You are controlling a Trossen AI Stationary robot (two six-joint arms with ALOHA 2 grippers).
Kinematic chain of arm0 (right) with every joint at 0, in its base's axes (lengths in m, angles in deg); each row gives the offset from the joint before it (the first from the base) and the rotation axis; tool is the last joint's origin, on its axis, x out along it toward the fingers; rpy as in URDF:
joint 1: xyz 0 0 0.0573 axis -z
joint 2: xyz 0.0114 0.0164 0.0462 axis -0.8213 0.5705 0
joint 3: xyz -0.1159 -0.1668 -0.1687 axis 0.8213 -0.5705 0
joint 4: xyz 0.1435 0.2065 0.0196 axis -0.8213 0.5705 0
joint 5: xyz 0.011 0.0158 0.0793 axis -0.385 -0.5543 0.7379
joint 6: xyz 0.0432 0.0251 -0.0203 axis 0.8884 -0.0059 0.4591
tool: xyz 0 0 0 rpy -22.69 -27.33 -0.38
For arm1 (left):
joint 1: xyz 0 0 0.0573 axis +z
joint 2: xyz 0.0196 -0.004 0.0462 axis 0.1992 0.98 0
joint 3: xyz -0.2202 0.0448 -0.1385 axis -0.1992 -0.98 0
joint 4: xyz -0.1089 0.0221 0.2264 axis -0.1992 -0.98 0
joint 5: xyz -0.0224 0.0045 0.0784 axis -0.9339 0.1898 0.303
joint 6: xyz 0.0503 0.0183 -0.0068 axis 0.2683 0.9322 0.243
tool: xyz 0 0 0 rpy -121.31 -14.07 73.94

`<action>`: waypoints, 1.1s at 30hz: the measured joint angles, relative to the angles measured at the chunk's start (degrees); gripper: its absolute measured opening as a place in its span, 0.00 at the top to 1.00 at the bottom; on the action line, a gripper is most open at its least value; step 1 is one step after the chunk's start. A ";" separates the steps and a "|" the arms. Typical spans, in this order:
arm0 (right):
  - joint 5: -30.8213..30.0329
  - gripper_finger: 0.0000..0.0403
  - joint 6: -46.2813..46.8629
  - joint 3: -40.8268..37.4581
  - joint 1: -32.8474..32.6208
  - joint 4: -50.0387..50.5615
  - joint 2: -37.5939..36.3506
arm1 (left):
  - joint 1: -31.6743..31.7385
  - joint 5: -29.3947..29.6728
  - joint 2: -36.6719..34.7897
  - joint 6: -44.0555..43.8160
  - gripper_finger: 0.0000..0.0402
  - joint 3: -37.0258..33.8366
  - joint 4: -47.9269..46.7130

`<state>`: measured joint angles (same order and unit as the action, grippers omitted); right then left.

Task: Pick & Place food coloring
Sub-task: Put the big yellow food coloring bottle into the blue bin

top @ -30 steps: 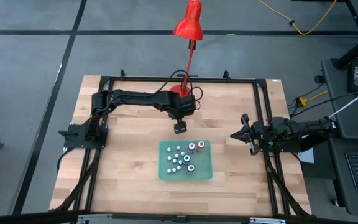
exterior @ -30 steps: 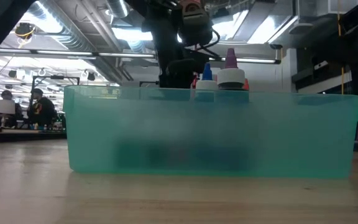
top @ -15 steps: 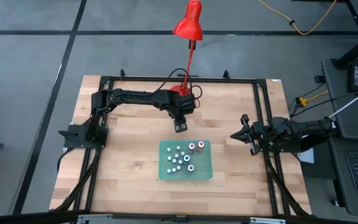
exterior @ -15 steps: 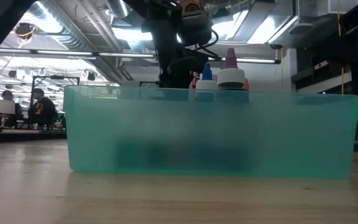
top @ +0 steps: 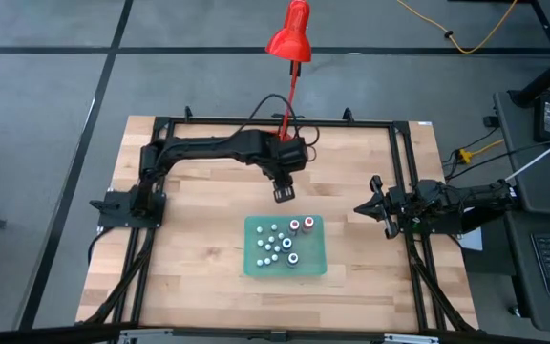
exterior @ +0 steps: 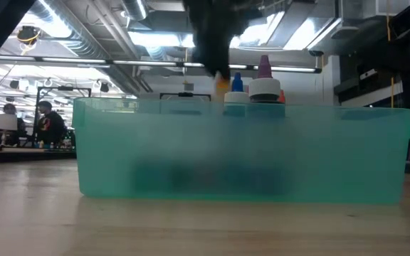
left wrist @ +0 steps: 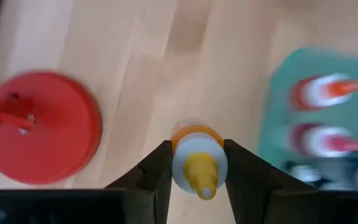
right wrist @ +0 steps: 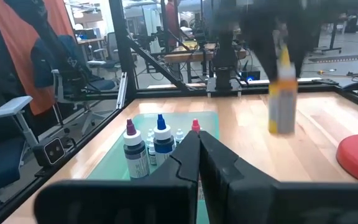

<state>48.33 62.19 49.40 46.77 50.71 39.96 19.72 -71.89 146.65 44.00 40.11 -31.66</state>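
- Landmark: flat green tray (top: pixel 285 268), lying on the wooden table (top: pixel 189 239) near the middle of its near half.
- Left gripper (top: pixel 283 194): in the air just beyond the tray's far edge, between the tray and the red lamp base (left wrist: pixel 39 127). Fingers (left wrist: pixel 157 171) closed on a yellow-tipped bottle (left wrist: pixel 198 163), one finger pressed against each side of it, tip pointing up toward the wrist camera.
- In the right wrist view the same bottle (right wrist: pixel 281 99) hangs clear of the table surface, beyond the tray. The gripper above it is motion-blurred.
- Low view: the yellow bottle (exterior: pixel 221 84) shows above the tray's rim, blurred, on the far side of the tray.
- Food coloring in tray (top: pixel 277 245): a cluster of small whitish-capped bottles, standing upright, in the tray's left and middle part.
- Larger red-topped bottles (top: pixel 301 226) stand at the tray's far right corner.
- A blue-tipped bottle (right wrist: pixel 161 139) and a purple-tipped bottle (right wrist: pixel 132 147) stand side by side in the tray.
- Right gripper (top: pixel 374 204): waits well to the right of the tray, above the right frame rail. Its fingers (right wrist: pixel 189 152) are drawn together, nothing between them.
- Red desk lamp (top: pixel 290 33): well beyond the tray, at the table's far edge.
- Room behind the table: seated persons (exterior: pixel 48 126) at a desk, far off.
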 joint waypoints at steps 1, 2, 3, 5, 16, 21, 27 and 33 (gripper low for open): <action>-0.01 0.97 0.03 0.00 0.00 -0.01 0.00 | -0.69 0.00 0.00 -0.44 0.72 2.70 -1.55; -0.01 0.97 0.03 0.00 0.00 0.00 0.00 | -1.33 -0.02 0.00 -1.24 0.72 5.45 -2.94; -0.01 0.97 0.03 0.00 0.00 0.01 0.00 | -1.98 -0.29 0.00 -2.17 0.72 8.15 -4.02; -0.01 0.97 0.03 0.00 0.00 0.01 0.00 | -3.46 -0.88 -0.08 -4.55 0.72 13.03 -5.79; -0.03 0.97 -0.15 0.00 0.00 0.01 0.00 | -13.41 0.94 -0.07 -18.43 0.72 24.08 -5.99; -0.03 0.97 -0.17 0.00 0.00 0.04 0.02 | -18.57 -0.28 1.18 -20.11 0.72 24.07 -5.53; -0.03 0.97 0.27 0.00 0.02 0.04 0.02 | -22.56 0.91 2.89 -17.87 0.72 24.07 -5.41; -0.03 0.97 -0.63 0.00 0.00 0.04 0.02 | -23.52 2.02 6.37 -13.24 0.72 23.98 -4.82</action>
<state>48.30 61.56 49.40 46.77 50.75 39.98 -3.80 -69.87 153.02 30.76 64.09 -36.47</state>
